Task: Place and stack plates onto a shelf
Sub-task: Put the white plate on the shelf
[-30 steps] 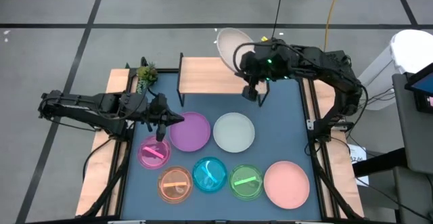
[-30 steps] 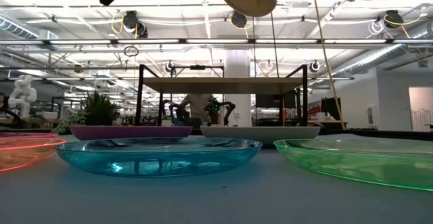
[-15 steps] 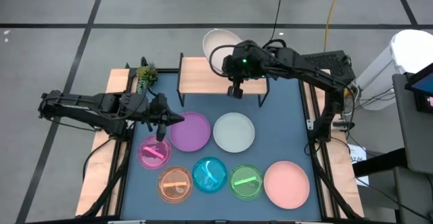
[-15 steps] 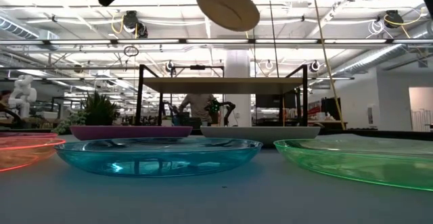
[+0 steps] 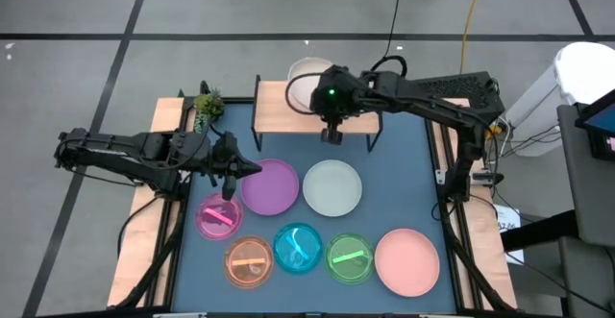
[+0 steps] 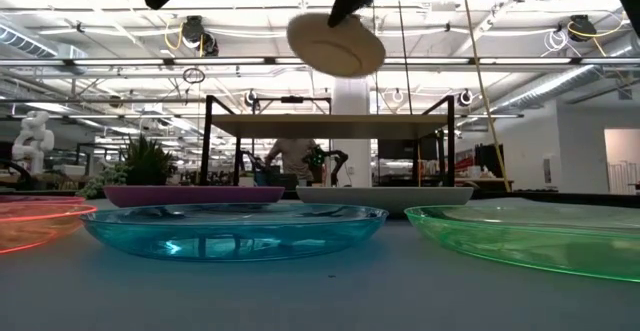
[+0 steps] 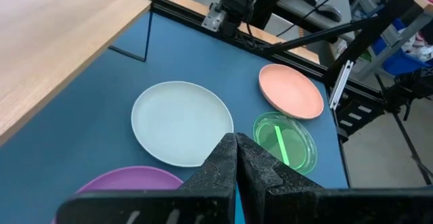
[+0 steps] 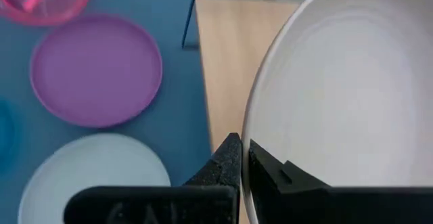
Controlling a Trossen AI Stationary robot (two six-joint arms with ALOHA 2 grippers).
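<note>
— Beige plate (image 5: 307, 76): pinched by its rim between the right gripper's (image 5: 332, 95) fingers (image 8: 230, 158), held tilted in the air above the shelf (image 5: 288, 109), most of it jutting out past the fingertips toward the shelf's far edge. Not yet resting on the board, judging by the low view.

— Weak point there?

— Thin edge grip, whole disc hanging off one side. Could pivot or slip out between the fingers if swung quickly. Also overhanging the back edge: released too far out, likely to tip off behind the shelf and off the worktop (image 5: 404, 164).

— And if let go from this height?

— Probably lands on its rim, wobbles, skids across the smooth wood. Better lowered until nearly flat, drawn back toward the wrist side, then freed.

— Other arm?

— Left gripper (image 5: 229, 169), fingers pressed together on nothing, hovering just beside the purple plate (image 5: 270, 185) and over the small pink plate (image 5: 219, 215). No interference for now.

— Remaining plates?

— All on the worktop, well clear of the right fingers: white plate (image 5: 332, 186), large pink plate (image 5: 406, 260), then orange plate (image 5: 249, 261), blue plate (image 5: 298, 247), green plate (image 5: 349, 257). First placement off-centre would leave poor room for stacking the rest.
</note>
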